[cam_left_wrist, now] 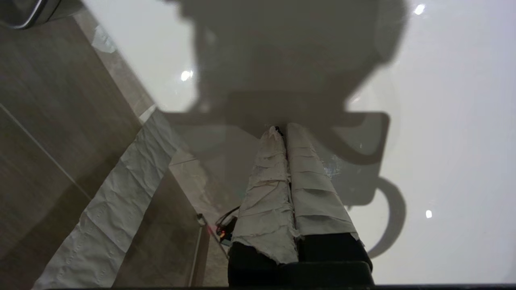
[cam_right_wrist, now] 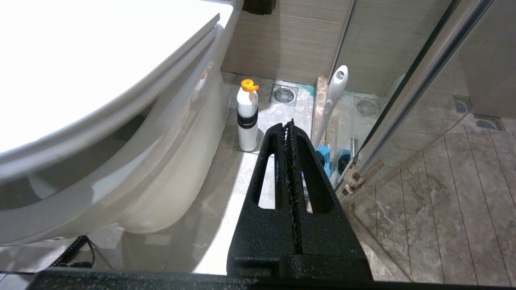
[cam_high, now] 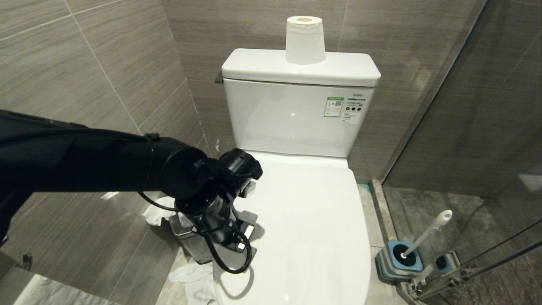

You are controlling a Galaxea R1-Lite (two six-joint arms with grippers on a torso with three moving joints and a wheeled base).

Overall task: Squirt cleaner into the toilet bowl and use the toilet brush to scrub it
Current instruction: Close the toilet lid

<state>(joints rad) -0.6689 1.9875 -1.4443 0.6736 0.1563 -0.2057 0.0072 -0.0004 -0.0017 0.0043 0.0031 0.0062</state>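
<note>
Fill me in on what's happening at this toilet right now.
The robot's left pincer, shut and wrapped in white cloth, sits at the left edge of the closed toilet lid. The right pincer is shut and holds nothing, low beside the toilet bowl. The toilet brush stands in its holder on the floor, untouched, and a white bottle with an orange cap stands near the bowl's base. No scrubbing has begun.

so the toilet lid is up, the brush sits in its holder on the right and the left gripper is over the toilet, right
Not quite: the head view shows the toilet lid down, closed over the bowl. The rest holds: the brush stands in its holder on the right, and the left gripper is over the lid's left edge.
</note>
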